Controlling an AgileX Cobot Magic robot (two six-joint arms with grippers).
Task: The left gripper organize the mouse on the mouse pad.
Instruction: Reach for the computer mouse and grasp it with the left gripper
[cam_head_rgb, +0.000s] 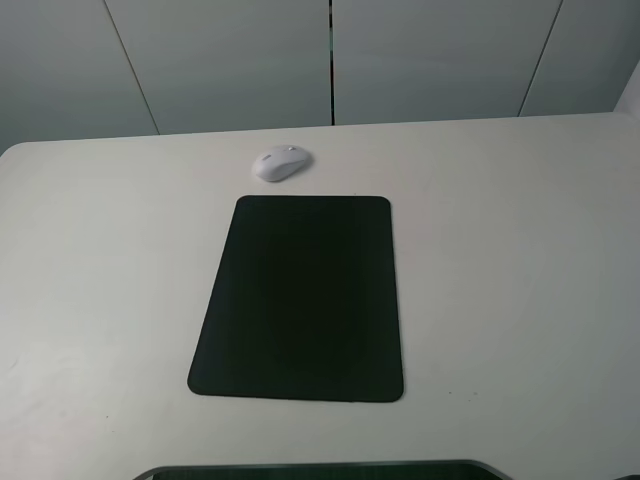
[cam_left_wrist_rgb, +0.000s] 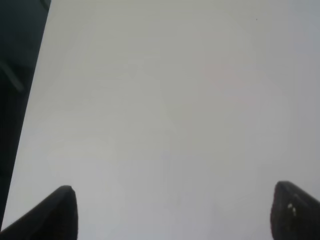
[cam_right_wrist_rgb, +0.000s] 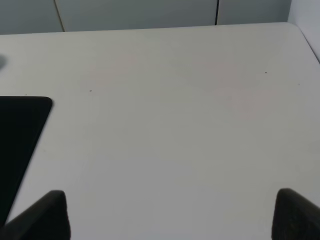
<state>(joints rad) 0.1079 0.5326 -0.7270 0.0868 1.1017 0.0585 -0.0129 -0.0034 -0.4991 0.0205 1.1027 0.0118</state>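
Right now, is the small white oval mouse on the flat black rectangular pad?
No, it is off. The mouse lies beyond the far edge of the pad, apart from it.

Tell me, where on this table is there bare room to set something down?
The white tabletop is bare on both sides of the flat black rectangular mouse pad. The pad itself carries nothing. Only tight spot: the narrow strip between its far edge and the small white oval mouse.
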